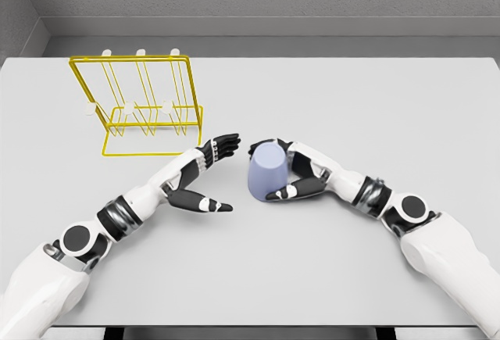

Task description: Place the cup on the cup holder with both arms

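Observation:
A lavender-blue cup [267,170] stands upside down on the grey table [351,105], near the middle. My right hand [283,170] is wrapped around it from the right, fingers behind and thumb in front. My left hand [212,174] is open just left of the cup, fingers stretched toward it and thumb pointing right, a small gap between them. The yellow wire cup holder [141,105] with white-tipped pegs stands at the back left, close to my left hand.
The table's far edge stops short of a grey wall. The holder's base frame [152,141] lies a short way behind my left forearm.

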`<action>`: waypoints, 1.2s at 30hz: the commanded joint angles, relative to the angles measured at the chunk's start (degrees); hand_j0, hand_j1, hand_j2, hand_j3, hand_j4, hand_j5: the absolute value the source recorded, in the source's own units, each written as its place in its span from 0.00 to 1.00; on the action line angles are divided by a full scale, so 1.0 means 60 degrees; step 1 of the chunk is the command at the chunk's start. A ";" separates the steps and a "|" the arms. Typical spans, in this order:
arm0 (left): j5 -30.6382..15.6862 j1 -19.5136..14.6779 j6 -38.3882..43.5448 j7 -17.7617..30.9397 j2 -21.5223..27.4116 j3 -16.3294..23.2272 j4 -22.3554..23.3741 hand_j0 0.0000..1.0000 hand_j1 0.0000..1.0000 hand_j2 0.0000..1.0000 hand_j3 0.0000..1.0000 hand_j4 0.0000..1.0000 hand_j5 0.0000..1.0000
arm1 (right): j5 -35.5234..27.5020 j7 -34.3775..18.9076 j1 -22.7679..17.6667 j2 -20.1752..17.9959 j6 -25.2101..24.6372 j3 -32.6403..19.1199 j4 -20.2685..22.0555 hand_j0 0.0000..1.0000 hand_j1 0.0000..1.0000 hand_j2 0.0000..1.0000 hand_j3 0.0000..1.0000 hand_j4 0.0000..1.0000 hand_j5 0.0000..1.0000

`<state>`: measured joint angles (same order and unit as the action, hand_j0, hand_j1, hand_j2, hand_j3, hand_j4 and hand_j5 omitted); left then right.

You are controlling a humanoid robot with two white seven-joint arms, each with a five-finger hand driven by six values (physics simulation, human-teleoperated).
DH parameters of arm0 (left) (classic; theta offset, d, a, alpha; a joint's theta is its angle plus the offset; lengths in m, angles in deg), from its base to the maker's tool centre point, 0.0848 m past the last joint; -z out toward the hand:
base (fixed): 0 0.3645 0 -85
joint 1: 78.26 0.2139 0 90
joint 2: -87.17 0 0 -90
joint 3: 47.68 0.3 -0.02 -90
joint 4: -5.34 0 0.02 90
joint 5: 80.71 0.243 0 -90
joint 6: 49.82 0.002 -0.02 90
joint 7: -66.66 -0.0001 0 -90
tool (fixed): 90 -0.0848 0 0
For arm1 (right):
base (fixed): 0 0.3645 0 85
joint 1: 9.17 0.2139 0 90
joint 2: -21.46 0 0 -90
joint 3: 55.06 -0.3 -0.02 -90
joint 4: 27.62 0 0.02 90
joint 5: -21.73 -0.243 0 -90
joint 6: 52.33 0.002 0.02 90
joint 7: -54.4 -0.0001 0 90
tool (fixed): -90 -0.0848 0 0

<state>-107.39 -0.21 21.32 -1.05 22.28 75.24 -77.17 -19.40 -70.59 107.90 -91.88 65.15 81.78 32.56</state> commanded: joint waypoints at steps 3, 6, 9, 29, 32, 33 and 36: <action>-0.0050 0.0000 0.0066 -0.0009 0.0004 -0.0023 0.0011 1.00 1.00 1.00 1.00 1.00 1.00 | -0.0029 -0.0001 0.0044 0.0023 0.0034 0.0002 0.0006 1.00 1.00 1.00 1.00 1.00 1.00; -0.0064 0.0029 0.0066 -0.0009 0.0004 -0.0111 -0.0004 1.00 1.00 1.00 1.00 1.00 1.00 | -0.0029 -0.0001 0.0059 0.0008 0.0049 -0.0028 0.0006 1.00 1.00 1.00 1.00 1.00 1.00; -0.0050 0.0029 0.0066 -0.0009 -0.0099 -0.0111 -0.0033 1.00 1.00 1.00 1.00 1.00 1.00 | -0.0029 -0.0001 0.0132 -0.0050 0.0049 -0.0028 0.0006 1.00 1.00 1.00 1.00 1.00 1.00; 0.0726 -0.0322 0.0066 0.0006 -0.1388 -0.0228 0.0977 1.00 1.00 1.00 1.00 1.00 1.00 | 0.0234 -0.0001 0.2681 -0.3141 0.0107 -0.0218 -0.0756 1.00 1.00 1.00 1.00 1.00 1.00; 0.0741 -0.0366 0.0051 0.0021 -0.1520 -0.0228 0.1138 1.00 1.00 1.00 1.00 1.00 1.00 | 0.0322 -0.0001 0.2651 -0.3288 0.0122 -0.0116 -0.0493 1.00 1.00 1.00 1.00 1.00 1.00; 0.0741 -0.0483 0.0051 0.0035 -0.1549 -0.0228 0.1314 1.00 1.00 1.00 1.00 1.00 1.00 | 0.0424 -0.0001 0.2695 -0.3390 0.0166 -0.0116 -0.0303 1.00 1.00 1.00 1.00 1.00 1.00; 0.0741 -0.0630 0.0051 0.0050 -0.1607 -0.0214 0.1534 1.00 1.00 1.00 1.00 1.00 1.00 | 0.4479 -0.0001 0.2681 -0.3625 0.1253 -0.0130 -0.0156 1.00 1.00 1.00 1.00 1.00 1.00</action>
<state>-102.82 -3.90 21.65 -0.82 12.90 73.90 -68.84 -4.07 -70.59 123.99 -112.41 70.48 81.02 30.94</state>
